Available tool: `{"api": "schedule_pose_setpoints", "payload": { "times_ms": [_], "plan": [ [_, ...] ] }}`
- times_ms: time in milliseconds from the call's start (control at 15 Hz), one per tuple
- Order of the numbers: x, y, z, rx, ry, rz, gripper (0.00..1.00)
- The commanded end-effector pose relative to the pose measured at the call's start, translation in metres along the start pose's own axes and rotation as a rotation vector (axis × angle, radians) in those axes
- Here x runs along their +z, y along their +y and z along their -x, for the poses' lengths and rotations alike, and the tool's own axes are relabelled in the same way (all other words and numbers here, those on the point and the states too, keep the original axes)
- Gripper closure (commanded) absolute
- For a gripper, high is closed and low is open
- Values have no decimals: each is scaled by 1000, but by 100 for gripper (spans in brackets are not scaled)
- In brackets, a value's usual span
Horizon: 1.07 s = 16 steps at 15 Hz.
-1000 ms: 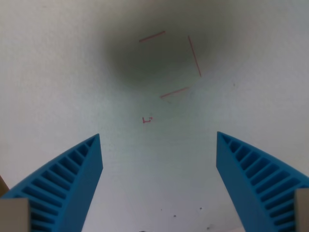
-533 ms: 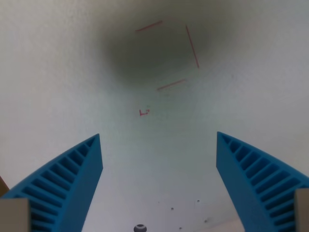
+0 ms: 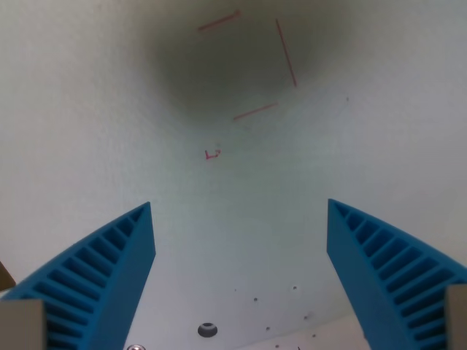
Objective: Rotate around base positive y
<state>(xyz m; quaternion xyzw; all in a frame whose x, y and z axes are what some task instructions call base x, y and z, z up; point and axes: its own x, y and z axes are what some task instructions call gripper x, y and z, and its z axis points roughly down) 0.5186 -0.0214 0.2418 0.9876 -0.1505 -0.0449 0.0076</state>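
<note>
Wrist view, pincer [image 3: 239,219] spread wide, empty, over white surface [image 3: 87,131]

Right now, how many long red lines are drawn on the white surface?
3: one at the top, one slanting at the upper right, one below them. More may lie beyond the top edge.

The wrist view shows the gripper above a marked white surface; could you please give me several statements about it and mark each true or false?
1. The gripper is open and holds nothing. True.
2. The red line marks lie near the top of the wrist view, under a dark shadow. True.
3. The fingers are orange. False: they are blue and ribbed.
4. A small round hole shows near the bottom edge. True.
5. A red cube sits between the fingers. False: only the bare white surface lies there.
</note>
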Motion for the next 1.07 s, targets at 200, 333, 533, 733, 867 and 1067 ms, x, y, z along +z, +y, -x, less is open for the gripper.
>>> {"api": "schedule_pose_setpoints", "payload": {
  "times_ms": [200,333,533,733,867,1067],
  "plan": [
    [-6,-3,-9,0,-225,73,0],
    [-6,-3,-9,0,-248,80,0],
    [-6,-3,-9,0,-281,90,0],
    [-6,-3,-9,0,-315,100,0],
    [-6,-3,-9,0,-337,107,0],
    [-6,-3,-9,0,-370,118,0]
  ]
}}
